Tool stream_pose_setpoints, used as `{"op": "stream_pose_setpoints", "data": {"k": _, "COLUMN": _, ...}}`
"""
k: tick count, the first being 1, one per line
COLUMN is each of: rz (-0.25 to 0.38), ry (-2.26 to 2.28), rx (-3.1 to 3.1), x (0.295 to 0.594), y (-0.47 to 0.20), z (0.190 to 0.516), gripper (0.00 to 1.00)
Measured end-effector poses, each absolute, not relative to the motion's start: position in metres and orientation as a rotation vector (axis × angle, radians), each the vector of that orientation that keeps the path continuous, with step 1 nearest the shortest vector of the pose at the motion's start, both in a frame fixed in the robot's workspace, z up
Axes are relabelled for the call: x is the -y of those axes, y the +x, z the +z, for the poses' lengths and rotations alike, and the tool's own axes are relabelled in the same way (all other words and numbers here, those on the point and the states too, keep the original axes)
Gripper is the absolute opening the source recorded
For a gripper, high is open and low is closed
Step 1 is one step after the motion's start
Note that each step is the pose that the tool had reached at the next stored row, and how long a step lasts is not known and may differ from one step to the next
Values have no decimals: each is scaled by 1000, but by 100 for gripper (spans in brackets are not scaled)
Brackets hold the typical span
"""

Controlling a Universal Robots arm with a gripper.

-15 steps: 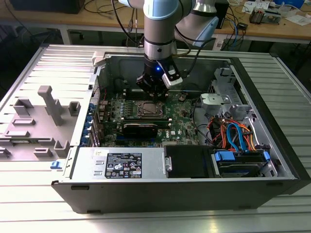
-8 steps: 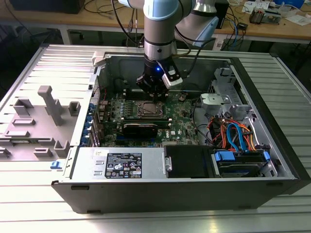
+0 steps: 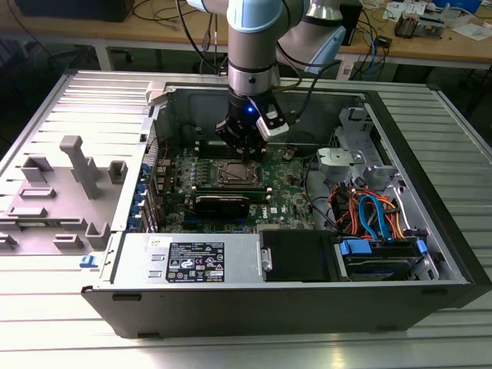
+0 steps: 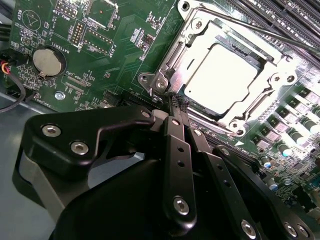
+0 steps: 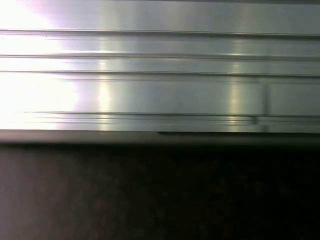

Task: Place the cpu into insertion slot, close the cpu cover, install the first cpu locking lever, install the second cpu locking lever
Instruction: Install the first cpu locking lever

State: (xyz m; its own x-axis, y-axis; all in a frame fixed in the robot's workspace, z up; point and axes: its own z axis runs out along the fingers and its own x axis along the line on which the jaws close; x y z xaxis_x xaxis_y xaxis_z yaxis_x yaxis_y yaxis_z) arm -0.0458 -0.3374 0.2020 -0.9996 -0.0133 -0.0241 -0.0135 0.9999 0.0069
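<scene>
1. A robot arm reaches down into an open computer case [image 3: 430, 231] at the centre of the exterior view, its gripper [image 3: 244, 146] hanging just above the green circuit board [image 3: 292, 196].

2. In the second wrist view the gripper [image 4: 175, 102] has its jaws pressed together on nothing, their tips at the lower left corner of the socket frame.

3. The insertion slot [image 4: 177, 50] sits in the upper right of that frame with the cpu [image 4: 220, 75] already lying flat in it and the cpu cover [image 4: 272, 80] folded down around it, its window showing the chip's bright lid.

4. A thin wire locking lever [image 4: 260, 30] runs along the far edge of the cover (whether it is latched cannot be told).

5. Handling looks delicate: the chip is light, rigid and fragile, so it is best left untouched; the cover is thin stiff sheet metal, best pressed at its edge; the levers are springy, slick steel wire, probably best caught near the bent free end.

6. Long black memory slots [image 4: 295, 15] lie in the upper right corner.
</scene>
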Motion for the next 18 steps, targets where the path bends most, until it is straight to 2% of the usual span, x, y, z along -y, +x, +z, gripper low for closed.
{"op": "stream_pose_setpoints", "data": {"k": 18, "rz": 24, "ry": -22, "rx": -3117, "x": 337, "y": -46, "z": 203, "gripper": 11}}
